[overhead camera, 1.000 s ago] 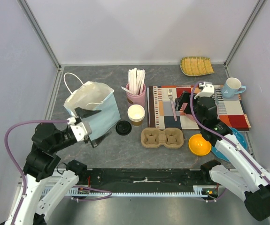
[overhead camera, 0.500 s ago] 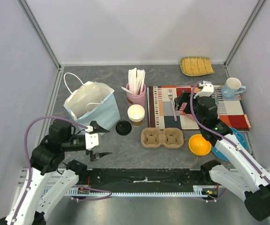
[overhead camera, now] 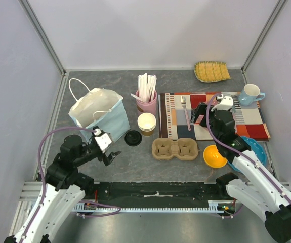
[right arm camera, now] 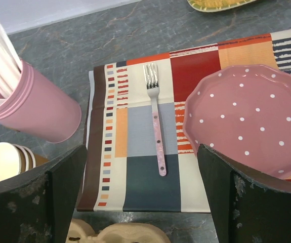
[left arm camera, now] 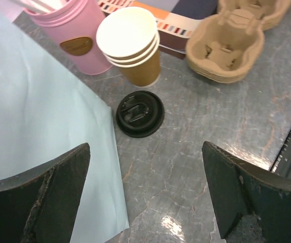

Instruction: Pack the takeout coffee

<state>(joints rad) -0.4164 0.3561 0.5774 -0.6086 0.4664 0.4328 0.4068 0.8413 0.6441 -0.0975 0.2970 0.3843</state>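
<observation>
The pale blue paper bag stands open at the left of the table, with its near wall filling the left side of the left wrist view. The moulded cup carrier lies to the right and has bare pockets.

No finished takeout coffee is to be seen. The brown paper cup stands uncapped between the pink holder and the carrier, and its black lid lies flat on the table just beside it. The stepped rims suggest several nested cups rather than one, though that is hard to settle from here.

The left gripper hangs short of the lid, to its left and front, released and grasping nothing. The right gripper is likewise spread and empty above the fork on the placemat.

Capping the cup looks like the step in hand. The lid lies flat, so it is best taken across its raised rim, with one finger at each edge, and lifted level. The bag wall is close, so the left finger should keep off it. The lid should go on squarely and be pressed evenly, and the right gripper could steady the cup low on its wall, since a light cup would tip easily.
</observation>
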